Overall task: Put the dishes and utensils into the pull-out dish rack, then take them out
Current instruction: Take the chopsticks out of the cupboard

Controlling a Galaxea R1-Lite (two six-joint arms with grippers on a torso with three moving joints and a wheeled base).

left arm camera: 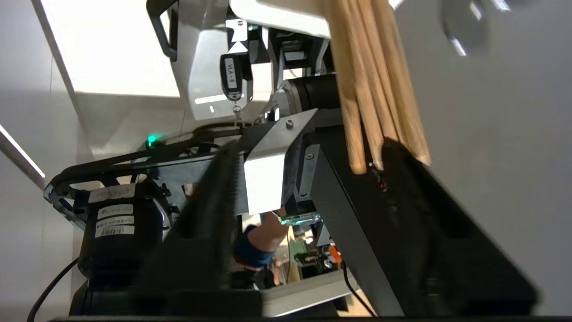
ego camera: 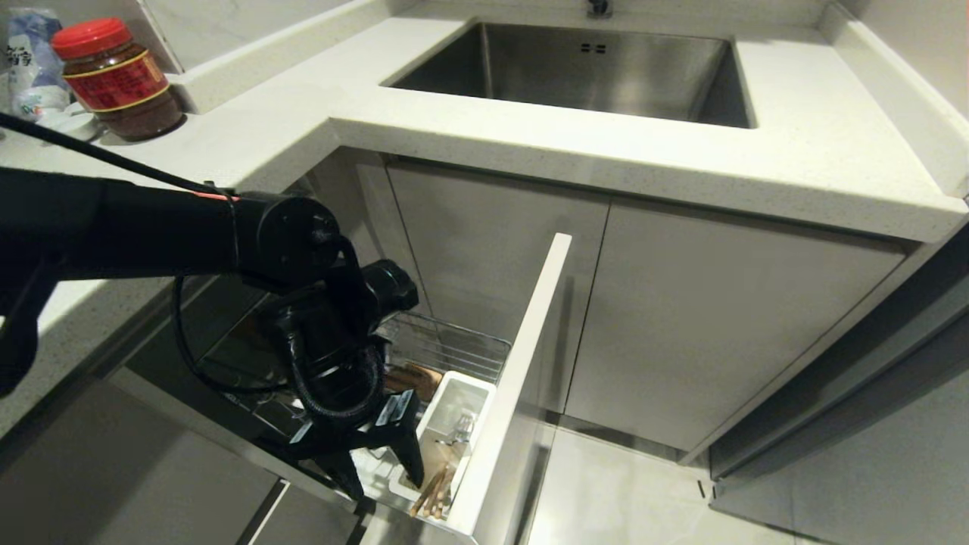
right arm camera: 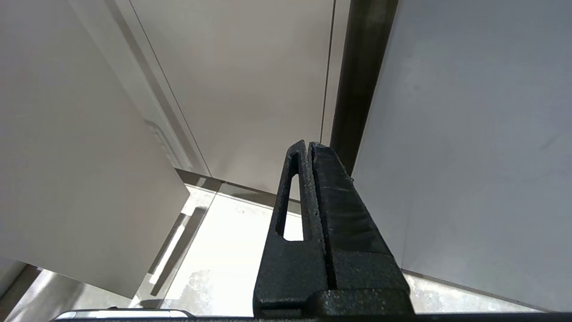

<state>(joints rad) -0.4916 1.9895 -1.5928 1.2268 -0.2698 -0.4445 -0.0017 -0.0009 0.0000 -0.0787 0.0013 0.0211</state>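
The left arm is matte black, a thick tube ending in a round joint cap, with a thin orange-red mark near that joint. A black cable runs along its top and a ribbed black hose loops under the wrist. The left gripper has slim black fingers. In the left wrist view the robot's base shows silver plates with screws, white labels on a black drum, and a green light. The right gripper is grainy black plastic, one finger slotted.
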